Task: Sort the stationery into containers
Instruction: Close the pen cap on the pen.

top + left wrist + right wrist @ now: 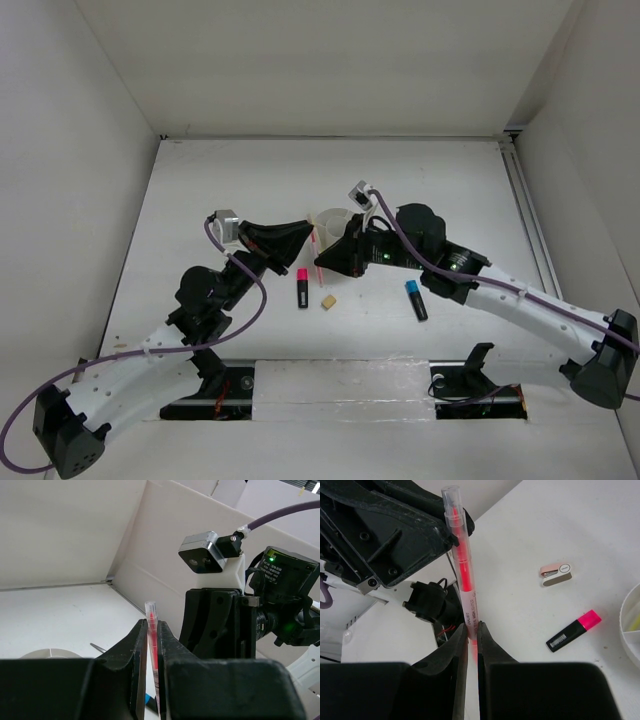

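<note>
White table from above: left gripper and right gripper meet beside organizer, pink pen between them. Left wrist: jaws clamped on the pen. Right wrist: jaws also pinched tight on it.

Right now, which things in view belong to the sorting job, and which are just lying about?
Job: pink pen, white organizer, pink-capped marker, blue-capped marker, tan eraser, small white-and-pink piece.
Lying about: nothing loose; only the rig's purple cables.
</note>
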Controlling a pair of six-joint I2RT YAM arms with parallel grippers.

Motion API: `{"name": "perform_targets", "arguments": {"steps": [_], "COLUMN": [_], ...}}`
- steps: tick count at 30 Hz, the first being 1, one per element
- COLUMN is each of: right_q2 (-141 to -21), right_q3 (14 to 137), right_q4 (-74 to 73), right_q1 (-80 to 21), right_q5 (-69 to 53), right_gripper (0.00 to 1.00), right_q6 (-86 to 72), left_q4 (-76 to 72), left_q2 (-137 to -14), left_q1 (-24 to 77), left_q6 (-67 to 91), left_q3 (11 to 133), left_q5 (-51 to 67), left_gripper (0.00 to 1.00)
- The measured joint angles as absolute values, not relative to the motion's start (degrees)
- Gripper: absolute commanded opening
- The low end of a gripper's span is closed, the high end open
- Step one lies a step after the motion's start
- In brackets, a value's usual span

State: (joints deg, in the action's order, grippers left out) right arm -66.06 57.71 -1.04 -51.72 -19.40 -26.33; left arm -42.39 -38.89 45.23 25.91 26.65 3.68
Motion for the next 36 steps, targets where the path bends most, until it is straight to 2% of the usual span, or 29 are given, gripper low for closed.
{"name": "perform_targets", "arguments": {"steps": [24, 27, 29, 31, 34, 36], "right_q2": [-67.3, -67.7, -67.7, -67.7, -67.5, -67.4], "right_q3": [58.2, 57.2, 55.9, 55.2, 54.4, 54.0], "right_q4": [0.2, 3.8, 7.8, 11.3, 14.7, 16.1], "right_q1": [-51.1, -52.3, -52.6, -52.6, -52.6, -52.6], "right_q5": [-24.8, -24.0, -23.7, -23.4, -23.1, -23.1], "right_gripper": [0.00, 0.00, 0.00, 0.00, 0.00, 0.00], "right_q6": [-25.3, -23.2, -22.2, -21.3, -20.1, -19.6], "left_q4": [-44.4, -41.8, -39.0, -35.9, -32.7, -31.3], "left_q2": [-38.1, -36.7, -35.8, -35.3, -35.0, -35.0], "left_q1": [45.3, 45.3, 45.4, 45.8, 46.0, 45.9], "left_q6": [26.0, 26.2, 26.5, 26.7, 27.0, 27.1], "left_q3": [25.0, 26.2, 26.8, 26.8, 27.4, 28.3], "left_q5": [3.7, 3.2, 3.0, 3.0, 2.7, 2.4], "left_gripper": [0.00, 0.17, 0.23, 0.42, 0.51, 0.62]}}
